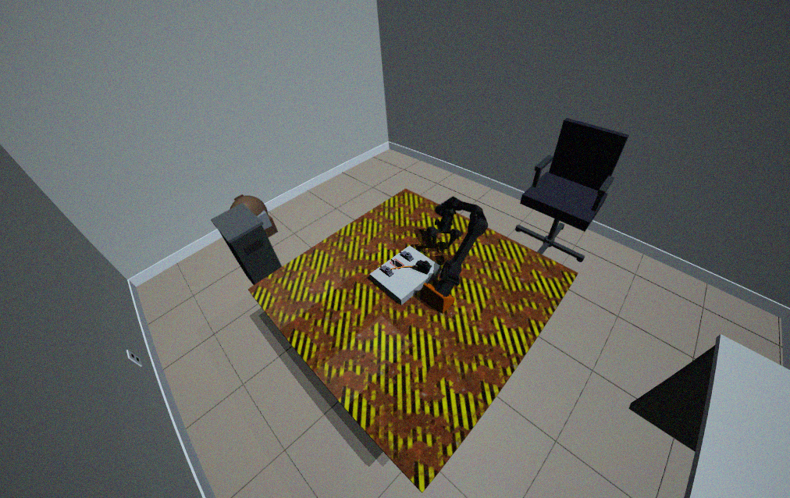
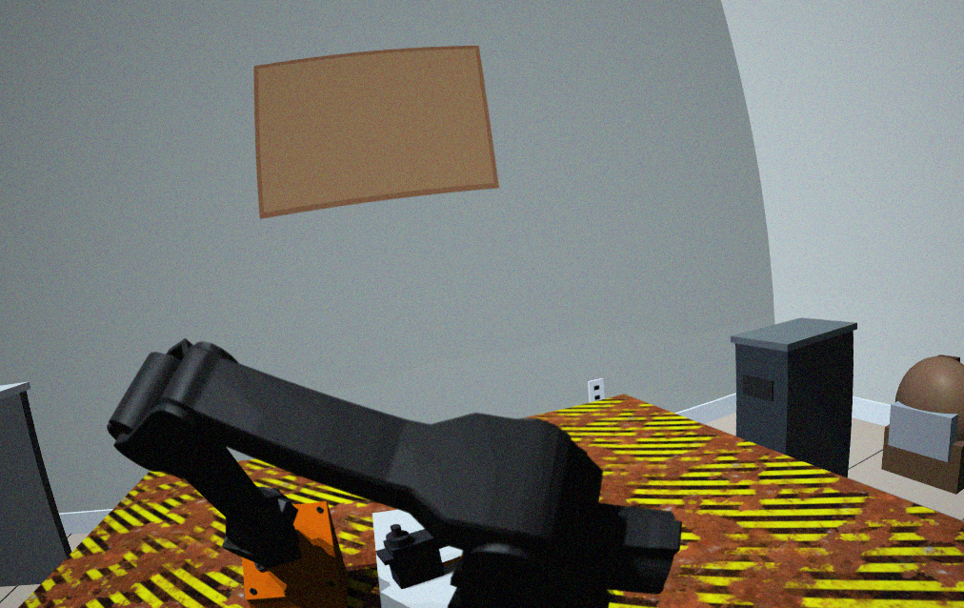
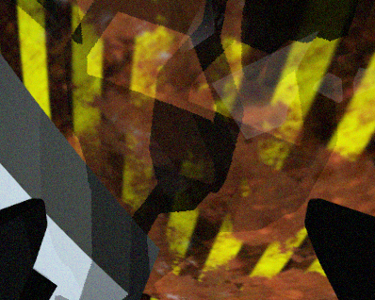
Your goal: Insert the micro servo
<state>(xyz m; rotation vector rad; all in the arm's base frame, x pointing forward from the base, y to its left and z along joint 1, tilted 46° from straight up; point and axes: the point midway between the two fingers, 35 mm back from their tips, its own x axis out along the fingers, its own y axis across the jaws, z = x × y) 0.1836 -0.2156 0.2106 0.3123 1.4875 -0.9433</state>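
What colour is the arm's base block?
Orange base block; clearest in the exterior view.

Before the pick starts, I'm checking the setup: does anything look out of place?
Only the black micro servo: it stands loose on the white deck's corner near the orange arm base, not in a pocket. The open end effector holds nothing.
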